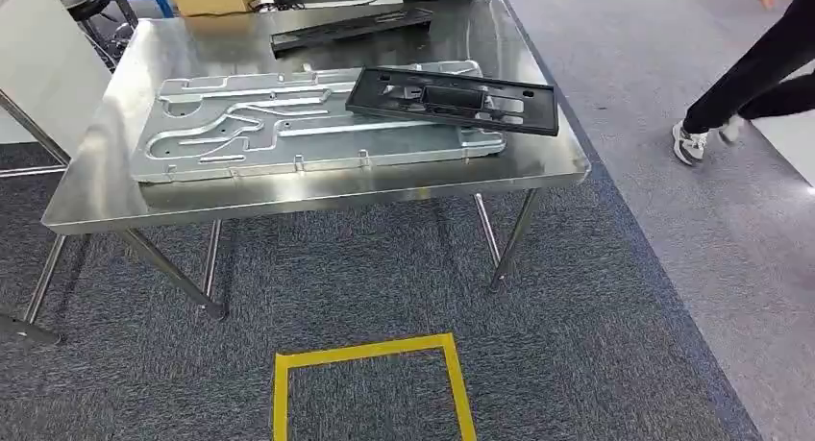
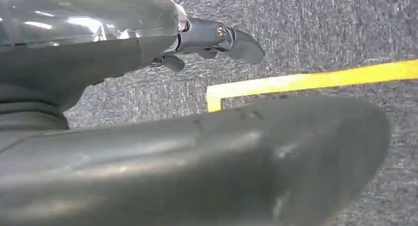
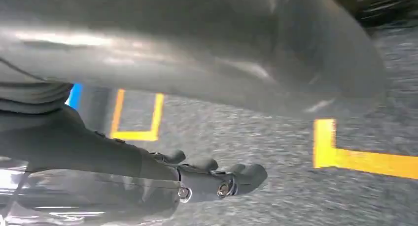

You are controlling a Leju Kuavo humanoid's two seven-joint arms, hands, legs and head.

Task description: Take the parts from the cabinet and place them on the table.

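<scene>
Yellow tape square [image 1: 370, 388] on the carpet sits closest, in front of the steel table [image 1: 115, 186]. On it lies a big silver metal panel [image 1: 288, 134], with a black plastic frame [image 1: 452, 100] resting across its right end. Left hand [image 2: 217, 41] and right hand [image 3: 217, 179] both hang over the carpet, fingers loosely extended, holding nothing.

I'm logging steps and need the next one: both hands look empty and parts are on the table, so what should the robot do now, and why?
Probably turn away toward the cabinet for another part. The black frame already lies on the metal plate on the table, and the left hand and right hand hang over carpet holding nothing. No cabinet is in sight from here.
</scene>
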